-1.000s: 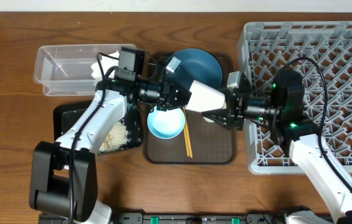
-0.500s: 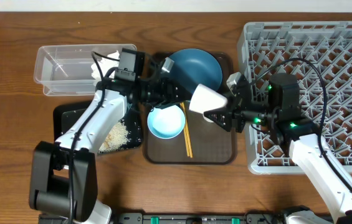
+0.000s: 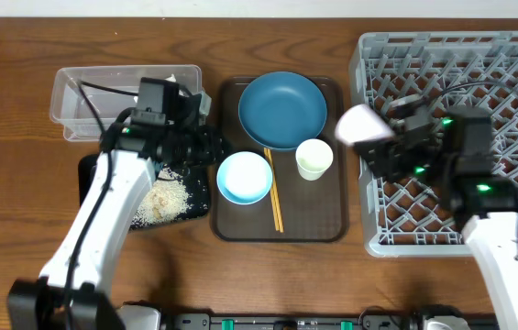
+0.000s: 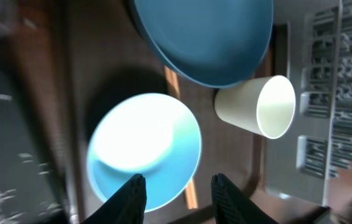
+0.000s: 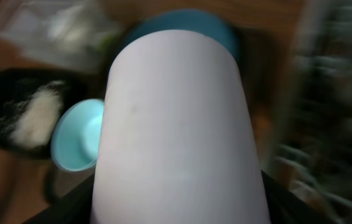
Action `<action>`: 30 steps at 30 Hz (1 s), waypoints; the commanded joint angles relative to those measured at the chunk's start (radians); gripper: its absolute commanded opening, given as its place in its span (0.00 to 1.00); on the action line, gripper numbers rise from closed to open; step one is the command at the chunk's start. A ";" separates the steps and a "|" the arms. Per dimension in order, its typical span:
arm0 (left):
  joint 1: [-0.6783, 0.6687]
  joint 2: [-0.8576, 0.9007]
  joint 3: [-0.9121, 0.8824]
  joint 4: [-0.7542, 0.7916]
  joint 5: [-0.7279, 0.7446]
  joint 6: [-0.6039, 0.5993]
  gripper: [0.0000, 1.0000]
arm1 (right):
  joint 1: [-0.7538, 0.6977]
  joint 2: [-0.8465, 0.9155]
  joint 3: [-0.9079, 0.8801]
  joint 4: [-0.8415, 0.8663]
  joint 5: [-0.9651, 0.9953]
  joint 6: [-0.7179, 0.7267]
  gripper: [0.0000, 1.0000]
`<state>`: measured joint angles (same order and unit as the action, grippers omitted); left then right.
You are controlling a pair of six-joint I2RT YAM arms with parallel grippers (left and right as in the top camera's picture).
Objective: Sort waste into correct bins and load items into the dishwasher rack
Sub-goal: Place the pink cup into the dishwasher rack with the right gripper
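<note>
While the right claw [image 3: 380,145] pinches a white cup [image 3: 358,124], tilted sideways above the left rim of the dishwasher rack [image 3: 506,82], the rack's inside lies just to its right; the left claw [image 4: 177,193], spread, hovers over the light-blue bowl [image 4: 144,149].

Moved: right tool [image 3: 378,142] carried white cup [image 3: 358,123] from tray [image 3: 240,227] to rack [image 3: 515,55] edge; left tool [image 4: 177,191] withdrew leftward.
</note>
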<state>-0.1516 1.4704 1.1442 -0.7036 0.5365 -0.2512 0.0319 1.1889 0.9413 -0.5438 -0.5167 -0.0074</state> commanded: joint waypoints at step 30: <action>0.003 -0.062 0.005 -0.015 -0.130 0.037 0.38 | -0.778 0.274 0.367 -0.373 0.566 0.119 0.01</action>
<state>-0.1516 1.4120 1.1442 -0.7151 0.4149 -0.2306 -0.7029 1.4345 1.2873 -0.9203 0.0124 0.0601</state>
